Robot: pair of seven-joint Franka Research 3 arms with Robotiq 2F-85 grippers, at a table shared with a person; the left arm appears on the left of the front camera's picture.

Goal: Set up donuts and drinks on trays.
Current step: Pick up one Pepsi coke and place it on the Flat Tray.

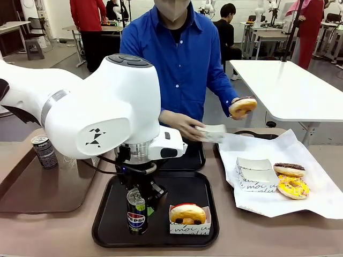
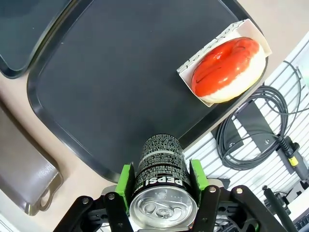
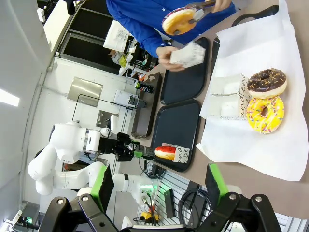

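My left gripper [image 1: 142, 199] is shut on a black Pepsi can [image 1: 137, 212], upright at the near black tray's [image 1: 110, 214] front left. In the left wrist view its green pads [image 2: 126, 181] clamp the can [image 2: 160, 166] from both sides. A red-glazed donut [image 1: 187, 213] sits in a white box at that tray's front right, also seen as the donut [image 2: 227, 67]. A second black tray [image 1: 194, 159] lies behind. The person holds a donut [image 1: 243, 106] and a white box [image 1: 212, 132]. My right gripper [image 3: 159, 186] is open, high above the table.
A grey-patterned can [image 1: 44, 151] stands on the brown tray [image 1: 32, 187] at left. On the white paper [image 1: 316, 187] at right lie a box [image 1: 254, 174], a chocolate donut [image 1: 289, 169] and a yellow donut [image 1: 292, 187].
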